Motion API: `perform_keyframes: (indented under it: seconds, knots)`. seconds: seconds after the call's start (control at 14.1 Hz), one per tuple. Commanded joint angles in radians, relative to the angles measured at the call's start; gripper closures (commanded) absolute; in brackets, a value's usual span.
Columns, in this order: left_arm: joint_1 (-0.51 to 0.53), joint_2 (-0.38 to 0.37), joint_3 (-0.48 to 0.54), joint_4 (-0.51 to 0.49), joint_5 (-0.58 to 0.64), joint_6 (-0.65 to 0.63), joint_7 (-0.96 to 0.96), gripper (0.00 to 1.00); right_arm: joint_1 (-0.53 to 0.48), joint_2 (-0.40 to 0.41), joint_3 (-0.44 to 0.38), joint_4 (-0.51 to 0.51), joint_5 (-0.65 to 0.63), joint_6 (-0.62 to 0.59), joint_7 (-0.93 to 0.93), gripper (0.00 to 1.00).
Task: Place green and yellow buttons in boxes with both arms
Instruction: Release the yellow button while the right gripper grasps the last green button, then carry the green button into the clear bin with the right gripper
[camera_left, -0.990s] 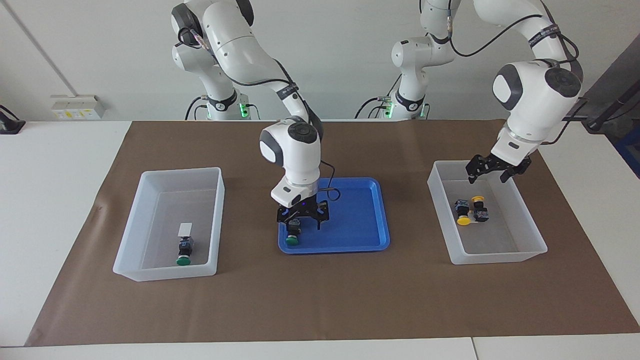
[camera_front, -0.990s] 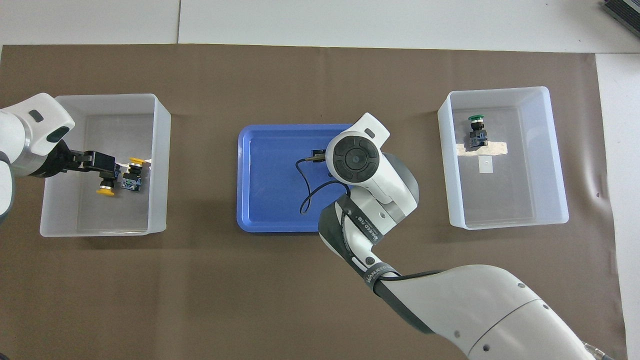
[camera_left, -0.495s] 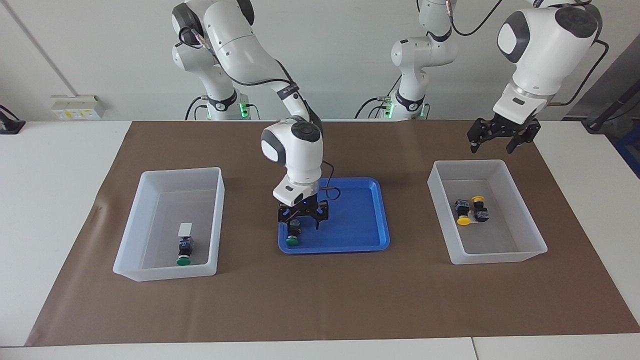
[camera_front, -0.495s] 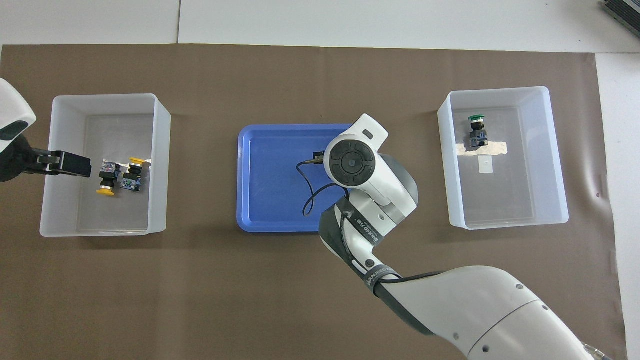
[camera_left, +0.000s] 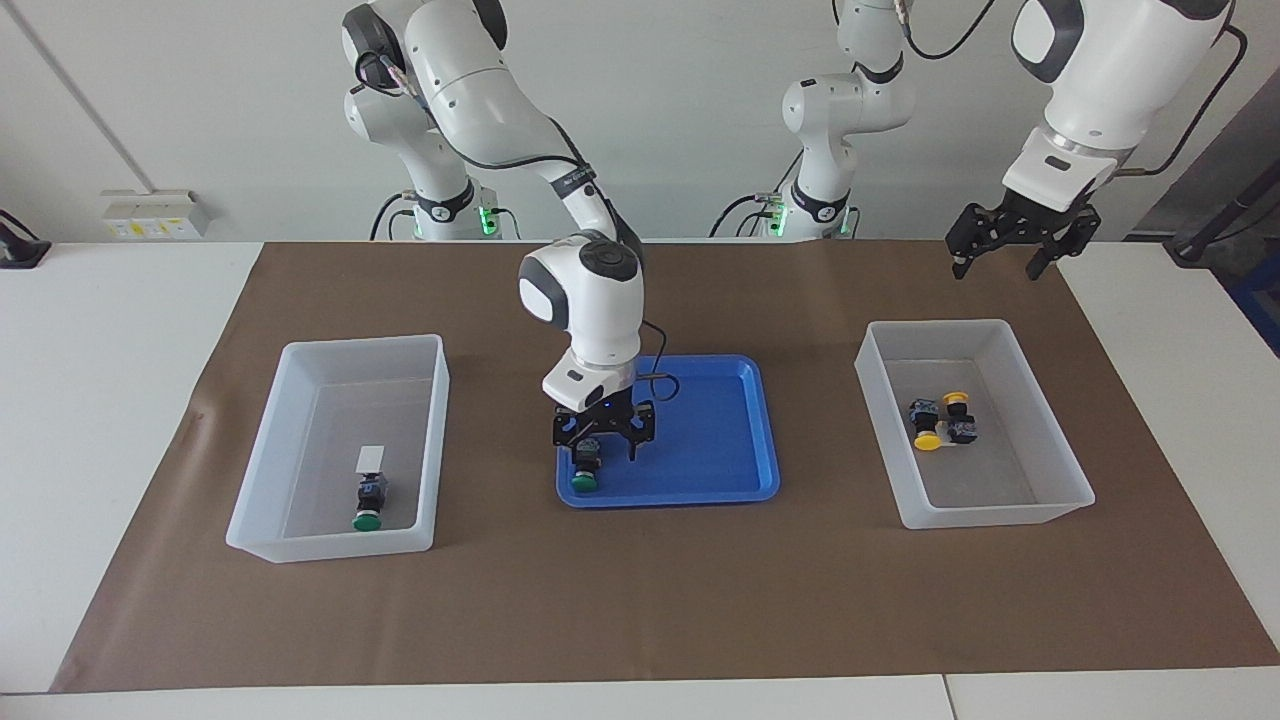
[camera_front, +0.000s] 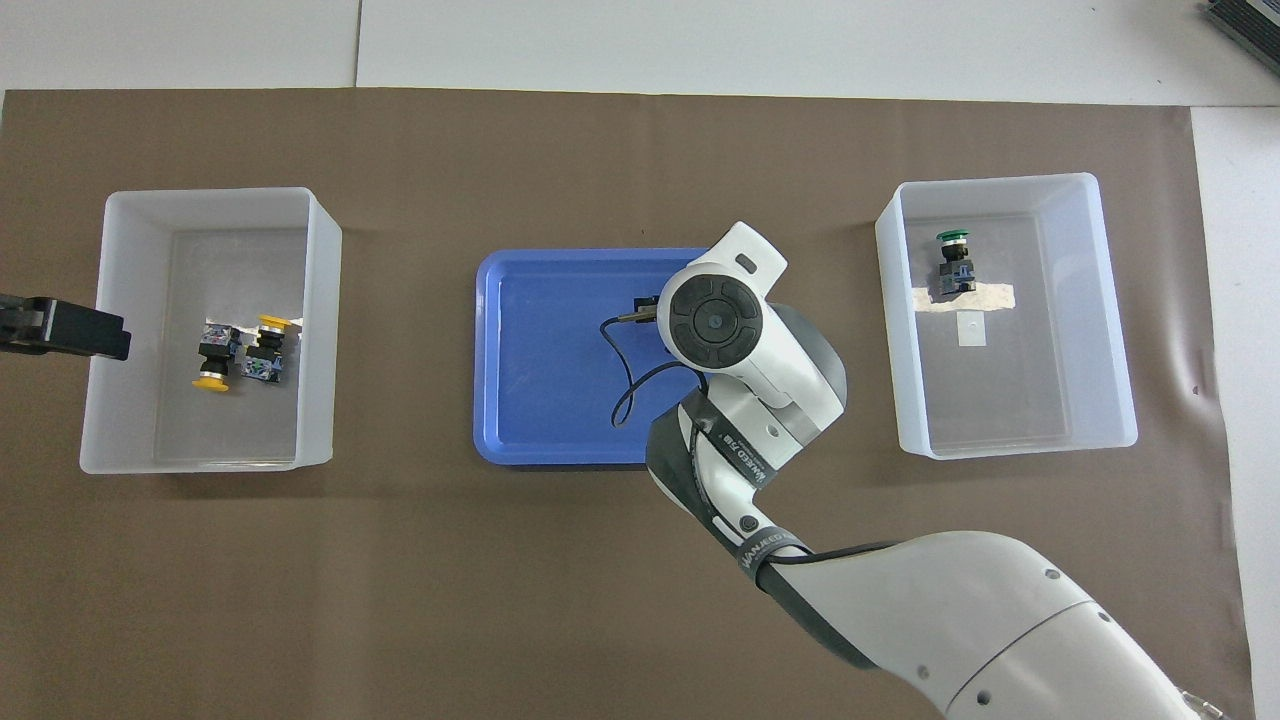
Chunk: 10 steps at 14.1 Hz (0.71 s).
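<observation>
The desk carries two clear boxes and a blue tray. One box holds a green button; the other holds two yellow buttons. The right pincer straddles the tray's green button, whether gripping I cannot tell. The left pincer hangs wide, empty, apparently clearing its box.

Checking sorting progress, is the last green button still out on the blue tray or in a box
Out: the green button lies on the blue tray, under the right gripper; neither clear box holds it.

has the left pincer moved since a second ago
Yes. The left pincer has risen out of the box holding the yellow buttons and now hangs above its robot-side edge.
</observation>
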Motion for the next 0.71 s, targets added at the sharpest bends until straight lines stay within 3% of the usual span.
perform_keyframes:
  seconds: [0.0, 0.21, 0.28, 0.42, 0.64]
  knots:
    - [-0.003, -0.018, 0.0, -0.022, 0.008, -0.016, -0.001, 0.0, -0.013, -0.017, 0.008, -0.045, -0.023, 0.036, 0.006, 0.45]
    - [-0.003, -0.018, -0.002, -0.016, 0.005, -0.013, -0.007, 0.0, -0.012, -0.017, 0.008, -0.045, -0.023, 0.04, 0.005, 0.94]
    - [-0.003, -0.017, -0.002, -0.014, -0.003, -0.013, -0.009, 0.0, -0.01, -0.017, 0.008, -0.042, -0.023, 0.04, 0.006, 1.0]
    - [0.008, -0.018, 0.0, -0.02, -0.055, -0.002, -0.01, 0.0, -0.009, -0.02, 0.008, -0.019, -0.014, 0.033, 0.015, 1.0]
    - [0.005, -0.035, 0.001, -0.062, -0.061, 0.048, -0.01, 0.0, -0.078, -0.117, 0.008, -0.013, -0.005, -0.025, -0.002, 1.0]
